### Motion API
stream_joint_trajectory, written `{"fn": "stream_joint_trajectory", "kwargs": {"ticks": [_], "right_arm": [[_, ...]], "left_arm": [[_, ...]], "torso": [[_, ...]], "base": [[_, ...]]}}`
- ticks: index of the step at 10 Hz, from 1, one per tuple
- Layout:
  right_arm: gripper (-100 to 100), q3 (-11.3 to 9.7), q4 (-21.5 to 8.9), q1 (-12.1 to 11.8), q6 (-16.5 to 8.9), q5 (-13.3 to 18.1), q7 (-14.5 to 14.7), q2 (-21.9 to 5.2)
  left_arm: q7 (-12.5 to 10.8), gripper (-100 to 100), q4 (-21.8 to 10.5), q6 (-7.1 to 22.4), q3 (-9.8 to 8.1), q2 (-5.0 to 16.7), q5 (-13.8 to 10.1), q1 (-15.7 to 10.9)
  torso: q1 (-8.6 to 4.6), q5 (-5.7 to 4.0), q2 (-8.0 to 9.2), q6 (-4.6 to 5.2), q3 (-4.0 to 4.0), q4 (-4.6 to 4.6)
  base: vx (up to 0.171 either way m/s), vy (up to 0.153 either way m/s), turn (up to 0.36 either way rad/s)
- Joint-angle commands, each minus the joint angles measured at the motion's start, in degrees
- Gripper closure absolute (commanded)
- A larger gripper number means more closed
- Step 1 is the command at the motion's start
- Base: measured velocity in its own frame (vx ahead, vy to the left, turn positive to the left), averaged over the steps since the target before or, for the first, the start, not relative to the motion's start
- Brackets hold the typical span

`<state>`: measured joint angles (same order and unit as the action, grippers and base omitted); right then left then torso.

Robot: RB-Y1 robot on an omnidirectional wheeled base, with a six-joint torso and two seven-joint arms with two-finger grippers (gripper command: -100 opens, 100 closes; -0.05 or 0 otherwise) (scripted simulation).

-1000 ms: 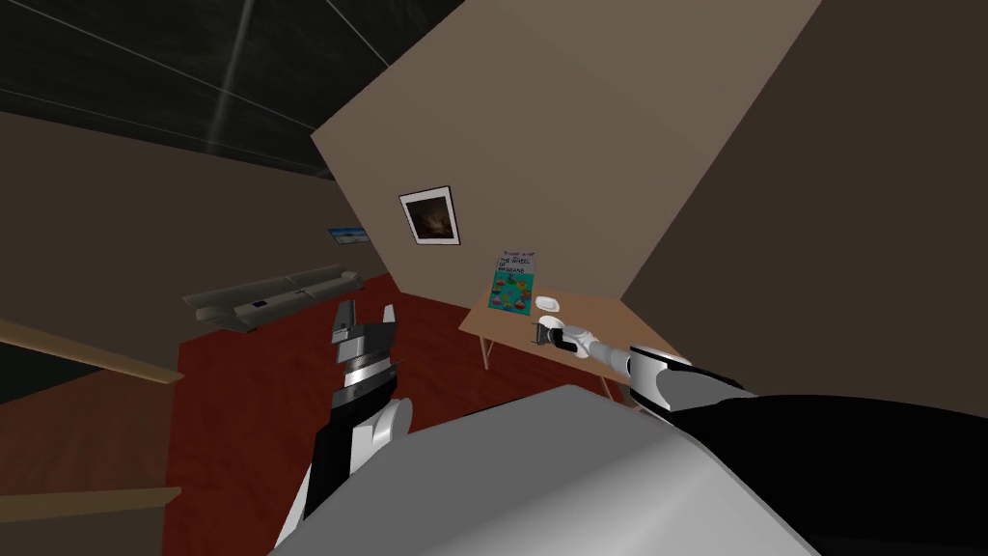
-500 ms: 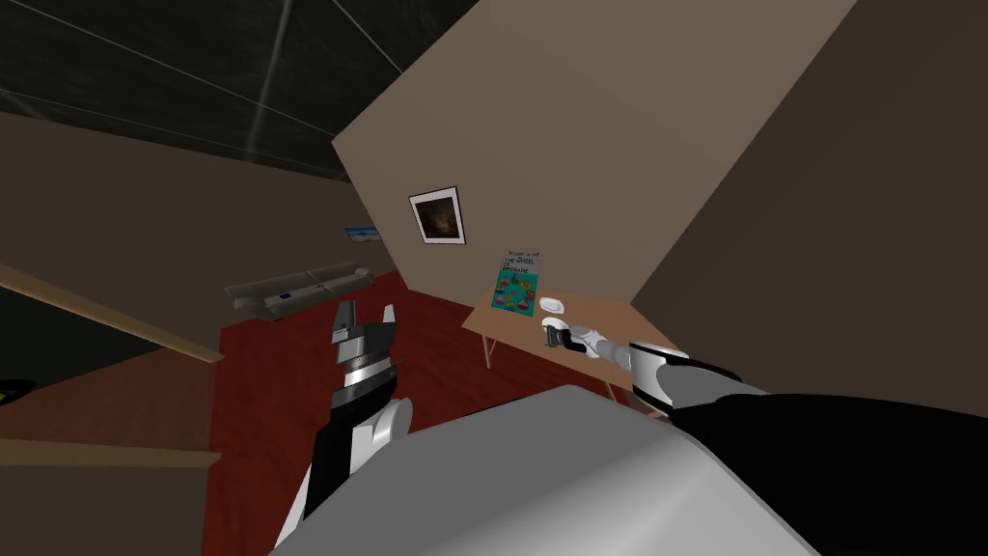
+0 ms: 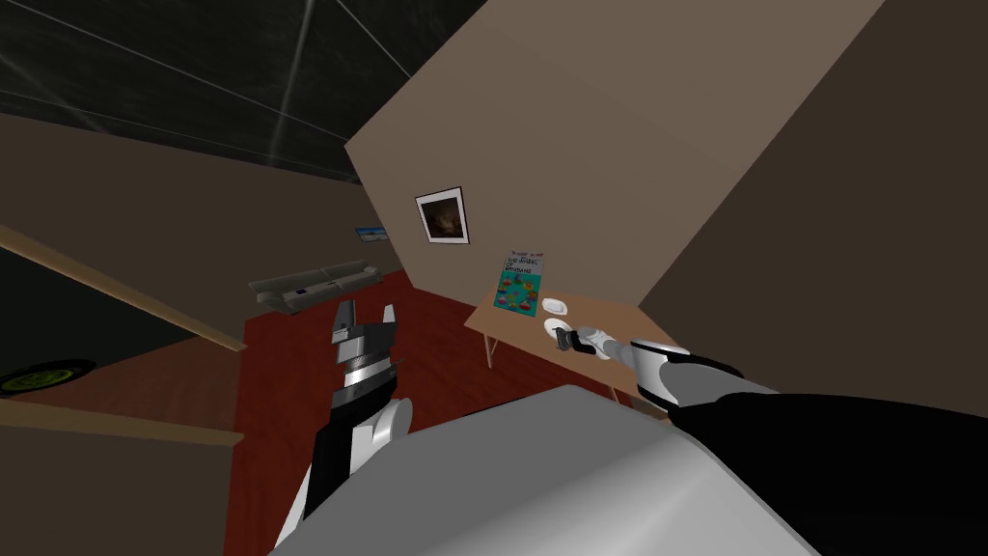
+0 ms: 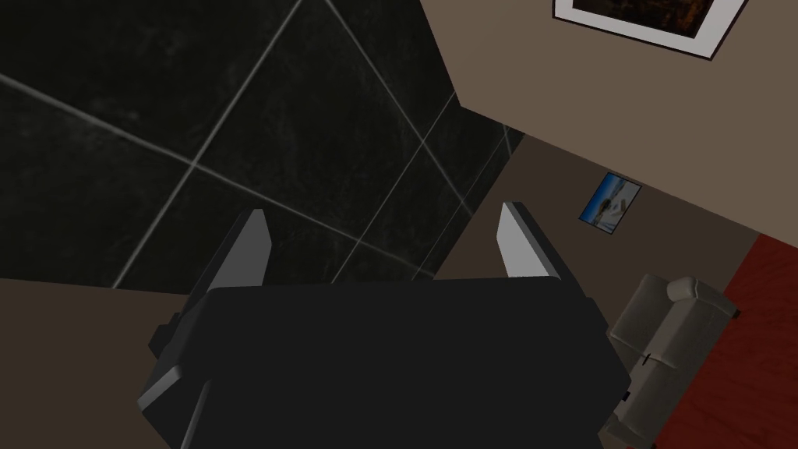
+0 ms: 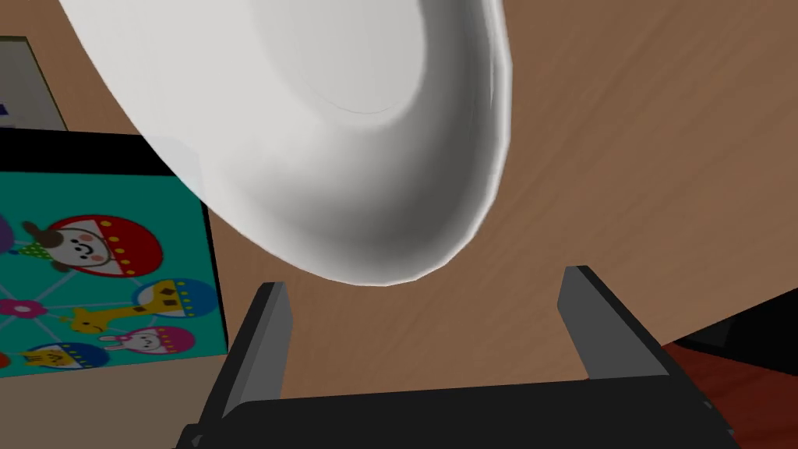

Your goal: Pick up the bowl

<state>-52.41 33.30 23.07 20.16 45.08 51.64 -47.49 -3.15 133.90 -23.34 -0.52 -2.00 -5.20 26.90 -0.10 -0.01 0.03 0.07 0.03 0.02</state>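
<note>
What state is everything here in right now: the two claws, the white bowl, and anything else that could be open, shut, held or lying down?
Right gripper: open, empty, fingertips beside the bowl's near edge.
Left gripper: open, empty, raised.
Round white bowl: upright on the brown wooden table, not gripped.
Second small white dish: resting on the table, untouched.
Teal cartoon poster: standing on the table.

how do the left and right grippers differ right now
The left gripper is raised, pointing upward; the right gripper is stretched out low over the wooden table. Nothing lies near the left gripper; the white bowl lies just ahead of the right gripper, not yet between its jaws. Both are open and hold nothing.
</note>
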Motion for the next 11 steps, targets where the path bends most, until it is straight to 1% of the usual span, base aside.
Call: {"fn": "stream_joint_trajectory", "kwargs": {"ticks": [1, 2, 3, 4, 5, 7, 9, 10, 11], "right_arm": [[-100, -1.2, -2.6, -0.2, 0.1, 0.5, 0.9, -0.7], [-100, -2.0, -4.0, -0.2, 0.1, 0.8, 1.3, -1.0], [-100, -2.0, -2.7, -0.2, 0.1, 0.8, 1.3, -1.0], [-100, -2.0, -4.0, -0.2, 0.1, 0.8, 1.3, -1.0], [-100, -2.0, -4.0, -0.2, 0.1, 0.8, 1.3, -1.0], [-100, -3.2, -5.7, -0.6, 0.1, 1.2, 1.8, -1.1], [-100, -3.3, -5.3, -0.6, -0.2, 1.2, 1.3, -1.1], [0, -3.3, -5.4, -0.6, -0.1, 1.2, 1.5, -1.1], [-100, -1.6, -4.6, -2.7, -0.9, 1.4, 0.6, -1.5]], "left_arm": [[0.0, 0, 0.0, 0.0, 0.0, 0.0, 0.0, 0.0], [0.0, 0, 0.0, 0.0, 0.0, 0.0, 0.0, 0.0], [0.0, 0, 0.0, 0.0, 0.0, 0.0, 0.0, 0.0], [0.0, 0, 0.0, 0.0, 0.0, 0.0, 0.0, 0.0], [0.0, 0, 0.0, 0.0, 0.0, 0.0, 0.0, 0.0], [0.0, 0, 0.0, 0.0, 0.0, 0.0, 0.0, 0.0], [0.0, 0, 0.0, 0.0, 0.0, 0.0, 0.0, 0.0], [0.0, 0, 0.0, 0.0, 0.0, 0.0, 0.0, 0.0], [0.0, 0, 0.0, 0.0, 0.0, 0.0, 0.0, 0.0]], "torso": [[0.0, 0.0, 0.0, 0.0, 0.0, 0.0], [-0.03, -0.01, 0.0, 0.01, 0.0, 0.0], [-0.07, -0.02, 0.01, 0.01, 0.0, 0.0], [-0.04, -0.02, -0.02, 0.0, -0.01, 0.0], [0.01, 0.0, -0.02, 0.01, -0.01, -0.01], [0.04, 0.0, -0.03, 0.0, -0.02, -0.01], [-0.01, -0.01, -0.07, 0.01, -0.04, -0.02], [0.03, 0.0, -0.05, 0.01, -0.03, -0.01], [0.06, 0.0, -0.03, 0.01, -0.02, -0.01]], "base": [[-0.003, -0.026, 0.102], [-0.002, -0.033, 0.109], [-0.001, -0.028, 0.027], [0.001, -0.011, -0.003], [0.0, 0.0, 0.0], [0.01, -0.016, 0.063], [0.008, -0.015, 0.007], [0.0, 0.0, 0.0], [-0.021, -0.015, 0.224]]}}
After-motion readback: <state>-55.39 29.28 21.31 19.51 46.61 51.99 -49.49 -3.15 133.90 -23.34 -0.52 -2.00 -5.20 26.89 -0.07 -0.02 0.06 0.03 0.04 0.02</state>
